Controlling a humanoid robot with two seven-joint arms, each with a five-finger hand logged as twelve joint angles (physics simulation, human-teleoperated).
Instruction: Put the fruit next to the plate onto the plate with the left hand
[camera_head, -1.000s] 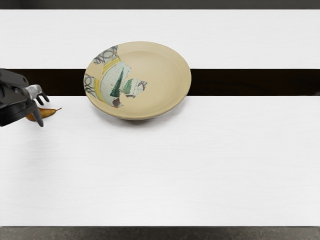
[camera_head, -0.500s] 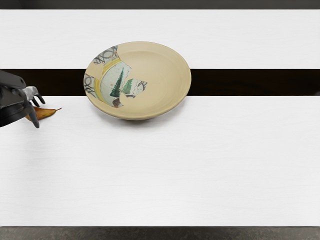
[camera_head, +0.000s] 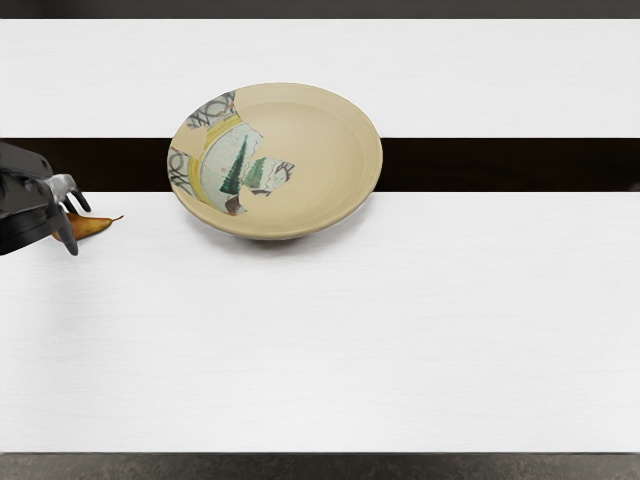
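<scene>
In the head view, our left hand (camera_head: 40, 208) comes in at the left edge of the frame, about halfway down. It is dark and sits right over the left end of the fruit (camera_head: 96, 226). The fruit is small, orange-brown and thin, and it lies flat on the white table (camera_head: 400, 320) with its pointy tip aimed to the right. The hand hides part of it, so we cannot tell if the hand has hold of it or is only beside it. The plate (camera_head: 330, 150) is up and to the right of the fruit, near it but not touching. It is tan, with a painted patch on its left side, and nothing is on it. We think the step now is getting a good hold. The fruit is thin and low, so we should come down close to the table and squeeze gently around its middle. Then we should lift it well over the plate's rim before letting go.
</scene>
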